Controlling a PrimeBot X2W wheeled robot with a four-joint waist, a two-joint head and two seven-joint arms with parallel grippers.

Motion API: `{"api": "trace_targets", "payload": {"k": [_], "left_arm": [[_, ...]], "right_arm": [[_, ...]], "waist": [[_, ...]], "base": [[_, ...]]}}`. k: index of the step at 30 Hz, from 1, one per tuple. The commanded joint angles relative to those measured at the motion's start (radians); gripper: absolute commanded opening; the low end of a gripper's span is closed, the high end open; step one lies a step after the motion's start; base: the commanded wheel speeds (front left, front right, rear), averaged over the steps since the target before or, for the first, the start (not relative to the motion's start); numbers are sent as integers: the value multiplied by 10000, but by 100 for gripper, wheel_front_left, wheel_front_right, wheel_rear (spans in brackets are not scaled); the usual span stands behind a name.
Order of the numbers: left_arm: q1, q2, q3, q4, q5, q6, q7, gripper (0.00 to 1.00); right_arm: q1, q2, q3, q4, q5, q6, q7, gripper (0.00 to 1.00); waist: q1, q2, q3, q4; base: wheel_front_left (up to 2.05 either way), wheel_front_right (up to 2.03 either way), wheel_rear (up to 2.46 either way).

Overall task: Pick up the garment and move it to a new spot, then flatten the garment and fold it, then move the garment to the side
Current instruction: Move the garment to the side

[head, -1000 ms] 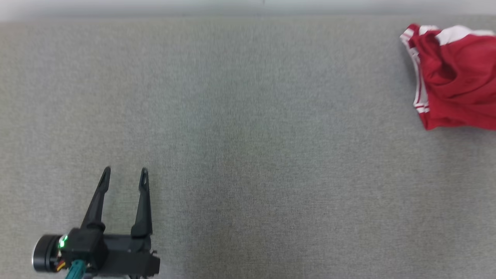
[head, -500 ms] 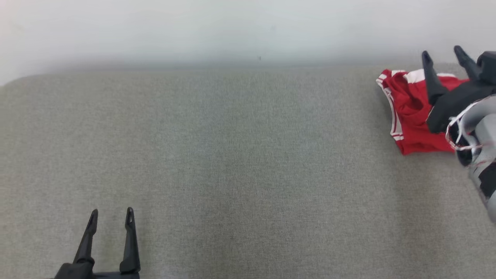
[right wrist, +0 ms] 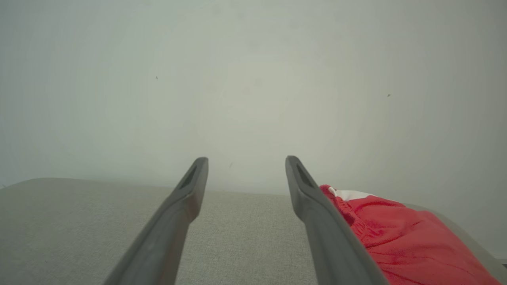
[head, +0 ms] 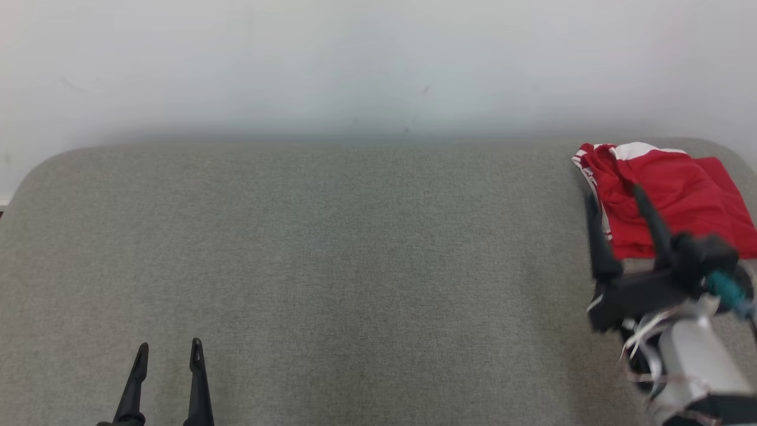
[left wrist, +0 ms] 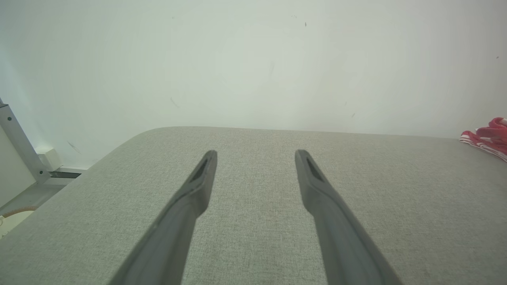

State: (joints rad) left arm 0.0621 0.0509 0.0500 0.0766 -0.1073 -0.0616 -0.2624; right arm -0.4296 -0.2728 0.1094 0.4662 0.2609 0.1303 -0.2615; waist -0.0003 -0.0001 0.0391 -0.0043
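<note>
I'm seeing the crumpled red fabric garment with white trim (head: 674, 195) lying at the far right corner of the grey fabric-covered worktop (head: 355, 248), close under the pale wall (head: 355, 59). The right end effector (head: 615, 194) is hanging at the garment's near left edge, its two dark fingers standing apart and gripping nothing (whether one is brushing the cloth, I cannot tell). The left end effector (head: 169, 344) is sitting at the worktop's near left, well apart from the garment, fingers likewise spread and holding nothing.
</note>
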Motion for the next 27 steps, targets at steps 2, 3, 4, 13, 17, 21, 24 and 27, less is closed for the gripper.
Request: {"api": "trace_targets", "payload": {"k": [2, 3, 4, 13, 17, 21, 24, 27], "left_arm": [[204, -5, -15, -65, -25, 58, -32, 100], [228, -7, -54, -71, 5, 65, -32, 100], [237, -9, -88, -81, 38, 58, -32, 100], [463, 12, -285, 11, 450, -74, -32, 100], [611, 9, -282, 101, 275, -232, -32, 100], [629, 4, -277, 185, 247, -337, -32, 100], [647, 5, -305, 255, 240, -365, -32, 100], [656, 0, -294, 276, 214, -400, -32, 100]], "right_arm": [[960, 512, -381, -882, 19, 6, -35, 100], [1328, 591, -335, -1204, -109, 6, -33, 100], [1707, 690, -264, -1473, -240, 6, -33, 100], [3837, 1647, -1217, -3014, -1067, 6, -35, 100], [4494, 1968, -1408, -3432, -1498, 6, -37, 100], [4784, 2098, -1511, -3576, -1713, 6, -36, 100], [4883, 2177, -1600, -3628, -1790, 6, -36, 100], [4932, 2197, -1653, -3593, -1773, 6, -37, 100]], "waist": [[3, 1, -102, 126], [3, 1, -102, 145], [3, 1, -112, 169], [3, 1, -268, 315], [3, 1, -331, 237], [3, 1, -397, 126], [3, 1, -428, 84], [3, 1, -466, 60]], "base": [[0, 0, 0], [0, 0, 0], [0, 0, 0], [0, 0, 0], [0, 0, 0], [0, 0, 0], [0, 0, 0], [0, 0, 0]]}}
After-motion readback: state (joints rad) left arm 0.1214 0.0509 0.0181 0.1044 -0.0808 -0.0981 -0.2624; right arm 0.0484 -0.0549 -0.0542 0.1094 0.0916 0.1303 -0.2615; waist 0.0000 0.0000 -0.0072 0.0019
